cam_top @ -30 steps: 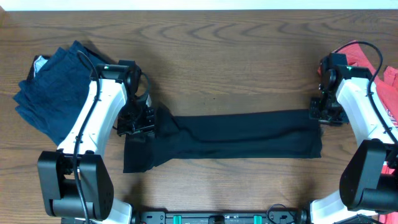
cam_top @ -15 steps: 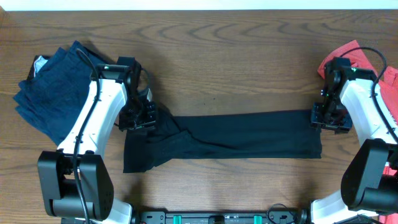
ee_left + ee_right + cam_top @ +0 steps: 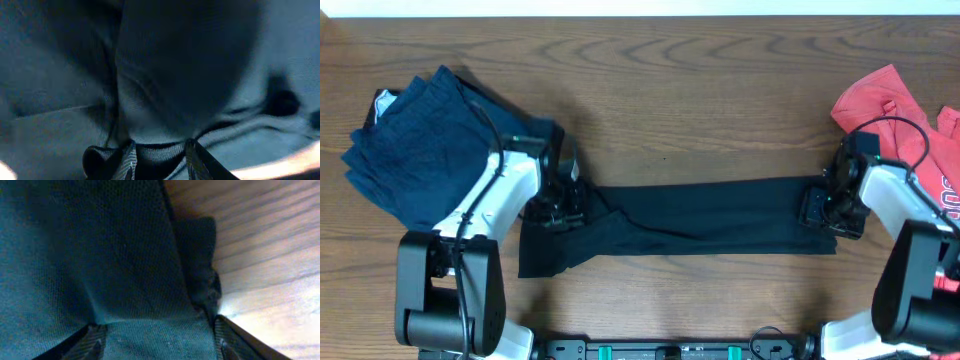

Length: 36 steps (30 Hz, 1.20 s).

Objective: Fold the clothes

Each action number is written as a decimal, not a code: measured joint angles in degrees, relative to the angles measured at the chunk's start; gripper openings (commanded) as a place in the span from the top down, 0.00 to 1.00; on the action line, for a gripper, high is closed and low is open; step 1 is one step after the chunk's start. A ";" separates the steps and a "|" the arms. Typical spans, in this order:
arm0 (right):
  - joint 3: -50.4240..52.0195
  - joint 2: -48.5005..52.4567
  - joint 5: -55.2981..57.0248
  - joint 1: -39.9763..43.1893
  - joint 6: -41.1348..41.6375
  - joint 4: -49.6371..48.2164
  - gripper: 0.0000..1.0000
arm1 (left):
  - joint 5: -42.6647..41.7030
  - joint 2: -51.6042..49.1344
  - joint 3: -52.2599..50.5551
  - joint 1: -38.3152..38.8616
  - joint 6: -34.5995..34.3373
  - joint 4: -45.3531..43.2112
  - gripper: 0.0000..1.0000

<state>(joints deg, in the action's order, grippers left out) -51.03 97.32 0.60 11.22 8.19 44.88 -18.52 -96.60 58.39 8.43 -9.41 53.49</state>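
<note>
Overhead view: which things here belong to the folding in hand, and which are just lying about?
In hand:
- black T-shirt, laid out as a long strip; the left jaws stand part open over its left end, and the right jaws stand apart over its right end.

Lying about:
- navy garment, heaped at far left
- red garment, crumpled at far right
- wooden table under everything

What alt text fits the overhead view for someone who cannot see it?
A black garment, folded into a long strip, lies across a wooden table, the left claw at its left end and the right claw at its right end. A crumpled navy garment lies far left, a red garment far right.
</note>
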 measured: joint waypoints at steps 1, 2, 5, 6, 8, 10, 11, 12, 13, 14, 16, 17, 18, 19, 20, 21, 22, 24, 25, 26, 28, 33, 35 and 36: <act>1.18 -0.87 -0.57 0.07 -0.15 -1.51 0.47 | 0.00 0.00 -1.49 0.00 -0.31 -0.92 0.65; 1.99 -1.44 -0.96 0.09 -0.39 -2.62 0.62 | -0.02 0.00 -2.73 0.00 -0.70 -1.44 0.65; 3.67 -2.78 -1.97 0.07 -0.46 -6.19 0.93 | -0.37 0.00 -5.79 0.00 -1.31 -2.49 0.65; 3.91 -2.97 -2.60 0.07 -0.46 -6.97 0.99 | -0.57 0.00 -6.27 0.00 -1.33 -2.40 0.65; 4.17 -3.15 -3.17 0.13 -0.15 -7.56 0.99 | -0.83 0.00 -6.69 0.02 -1.38 -1.60 0.69; 4.31 -3.30 -3.58 0.52 -0.15 -7.82 0.99 | -0.85 0.00 -6.71 0.00 -1.64 -0.55 0.81; 4.31 -3.32 -3.76 0.68 -0.13 -7.85 0.99 | -1.01 0.00 -6.71 0.00 -1.95 0.50 0.81; 4.28 -3.32 -4.07 0.98 -0.11 -7.85 0.99 | -1.03 0.00 -6.71 0.00 -1.97 1.22 0.81; 4.28 -3.30 -4.44 1.22 -0.04 -7.87 0.99 | -1.05 0.00 -6.71 0.00 -1.97 2.19 0.81; 4.28 -3.28 -4.81 1.51 0.07 -7.89 0.99 | -1.07 0.02 -6.69 0.00 -1.97 2.93 0.81; 4.26 -3.21 -5.64 2.19 0.22 -7.96 0.99 | -1.03 0.24 -6.45 -0.02 -1.95 3.39 0.76; 4.26 -3.19 -6.03 2.47 0.33 -8.02 0.99 | -0.98 0.52 -6.01 -0.02 -2.01 3.56 0.75; 4.26 -3.19 -6.12 2.54 0.35 -8.11 0.99 | -0.92 1.07 -5.22 -0.09 -2.16 3.67 0.73; 4.26 -3.17 -6.16 2.71 0.35 -8.11 0.99 | -0.79 1.77 -4.26 -0.15 -2.25 3.72 0.62; 4.26 -3.13 -6.43 2.99 0.35 -8.20 0.99 | -0.68 2.75 -2.99 -0.22 -2.12 3.61 0.34; 4.26 -3.08 -6.62 3.30 0.37 -8.31 0.99 | -0.59 3.98 -1.57 -0.33 -2.29 3.28 0.22; 4.26 -3.08 -6.84 3.52 0.37 -8.37 0.99 | -0.57 5.16 -0.33 -0.42 -2.45 2.75 0.22; 4.26 -2.99 -7.28 3.93 0.37 -8.52 0.99 | -0.57 7.96 1.70 -0.50 -2.64 0.70 0.22; 4.24 -2.99 -7.30 3.96 0.37 -8.52 0.99 | -0.59 9.01 2.21 -0.52 -2.82 -0.61 0.23; 4.24 -2.99 -7.28 3.96 0.37 -8.52 0.99 | -0.59 9.92 2.58 -0.52 -2.97 -1.62 0.23; 4.24 -2.99 -7.28 3.96 0.37 -8.52 0.99 | -0.59 10.54 2.80 -0.52 -3.54 -3.26 0.26; 4.24 -2.97 -7.30 3.96 0.37 -8.52 0.99 | -0.59 7.67 2.36 -0.52 -5.51 -6.67 0.39; 4.22 -2.97 -7.30 3.96 0.37 -8.52 0.99 | -0.57 5.31 2.12 -0.52 -6.16 -7.15 0.53; 4.22 -2.97 -7.30 3.96 0.37 -8.50 0.99 | -0.59 4.11 2.01 -0.52 -6.36 -7.32 0.66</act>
<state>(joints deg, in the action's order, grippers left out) -46.81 94.35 -6.70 15.18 8.56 36.38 -19.11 -92.49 60.40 7.90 -15.77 46.17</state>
